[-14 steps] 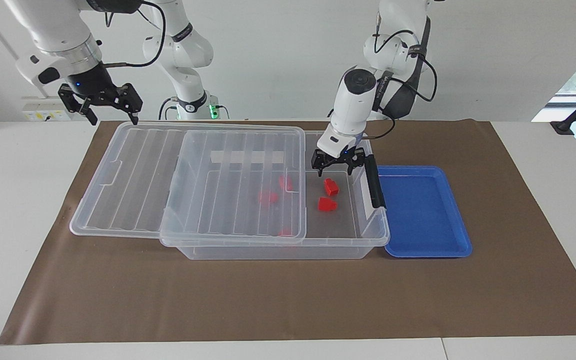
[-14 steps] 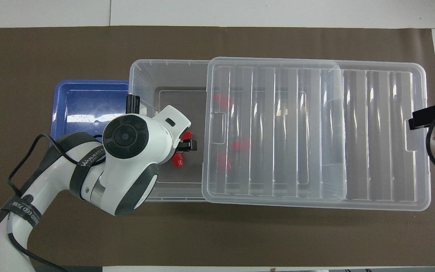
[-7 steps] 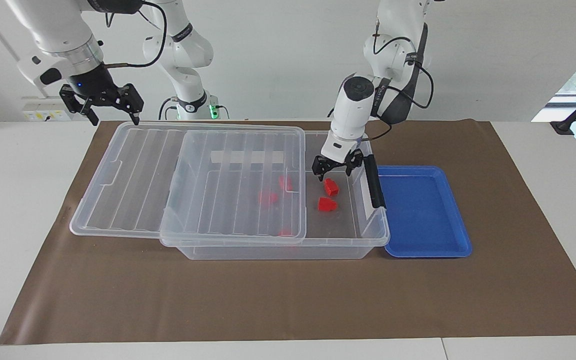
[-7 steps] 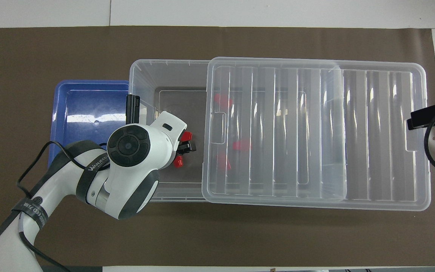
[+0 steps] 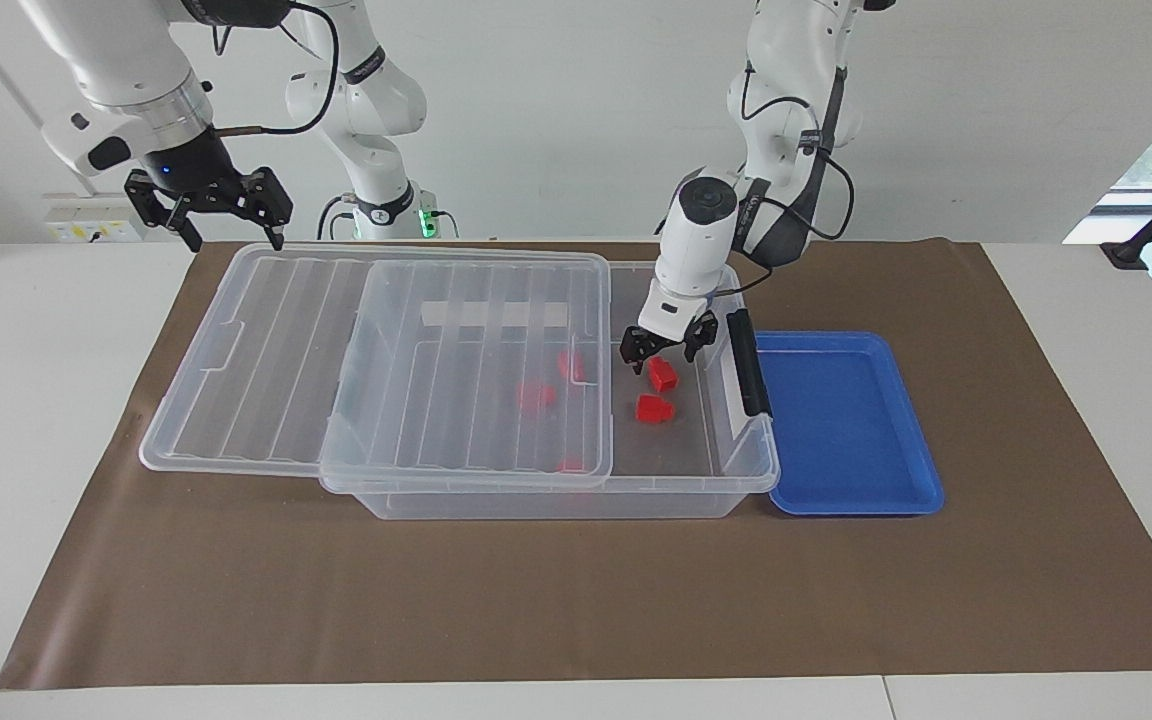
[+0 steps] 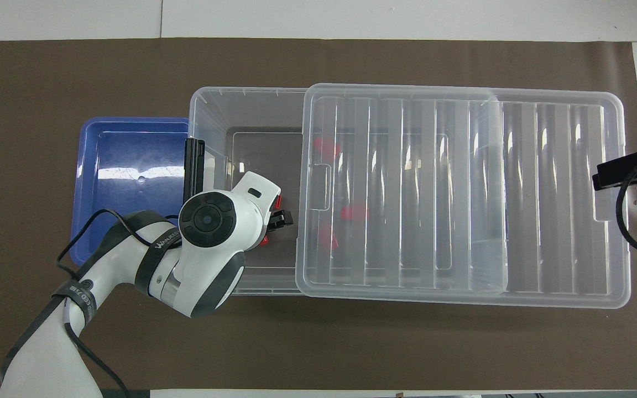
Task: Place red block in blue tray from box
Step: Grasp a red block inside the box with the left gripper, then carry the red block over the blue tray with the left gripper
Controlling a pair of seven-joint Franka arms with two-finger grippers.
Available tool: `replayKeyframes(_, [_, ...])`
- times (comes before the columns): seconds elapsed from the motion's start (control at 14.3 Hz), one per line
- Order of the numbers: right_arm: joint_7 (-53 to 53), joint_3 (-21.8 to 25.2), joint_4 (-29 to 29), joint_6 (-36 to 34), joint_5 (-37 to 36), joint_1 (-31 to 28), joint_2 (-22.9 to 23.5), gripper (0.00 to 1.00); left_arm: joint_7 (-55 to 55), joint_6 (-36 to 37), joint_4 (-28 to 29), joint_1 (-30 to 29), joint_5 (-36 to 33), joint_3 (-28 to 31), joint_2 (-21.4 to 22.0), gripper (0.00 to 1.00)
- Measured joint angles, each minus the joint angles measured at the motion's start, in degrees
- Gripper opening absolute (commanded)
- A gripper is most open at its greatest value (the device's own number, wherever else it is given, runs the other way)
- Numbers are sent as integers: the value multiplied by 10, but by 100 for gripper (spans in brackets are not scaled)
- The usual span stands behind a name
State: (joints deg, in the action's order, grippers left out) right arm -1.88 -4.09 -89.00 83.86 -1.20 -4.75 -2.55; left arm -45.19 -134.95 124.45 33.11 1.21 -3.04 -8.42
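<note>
The blue tray holds nothing, so the placing itself is not yet done. What is done, as far as can be seen: the ribbed clear lid lies slid off toward the right arm's end, leaving the end of the box by the black latch uncovered. Left to do, by my reading: close on the block, lift it clear of the box wall, carry it over the latch end and set it in the tray.

The left tool is down inside the uncovered part of the box, its fingers spread and pointing downward. It holds nothing. The red block lies on the box floor directly beneath its tips, so close that I cannot tell whether a fingertip already touches it; the fingers look set to straddle it. In the overhead view the arm's wrist covers most of the block, and only slivers of red show at its edge. A second red piece lies just below the tool in the facing view, apart from the first. Other red pieces sit under the lid, to the side of the tool away from the tray. The tray rests on the counter just outside the latch end of the box, beside the tool.

The right tool waits spread and empty, raised by the edge of the lid at the right arm's end.
</note>
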Motion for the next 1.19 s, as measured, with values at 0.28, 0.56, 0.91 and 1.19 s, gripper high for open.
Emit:
replayKeyframes(0.28, [0,0,0,0,0,0,0,100,-1,-13,0,8,0,0,-19,0])
replayKeyframes(0.56, [0,0,0,0,0,0,0,100,-1,-13,0,8,-5,2,-19,0])
replayKeyframes(0.91, [0,0,0,0,0,-1,0,100,-1,-13,-3,8,-13,5,-19,0])
replayKeyframes(1.19, [0,0,0,0,0,-1,1,100,-1,7,-8,6,-13,8,-1,0])
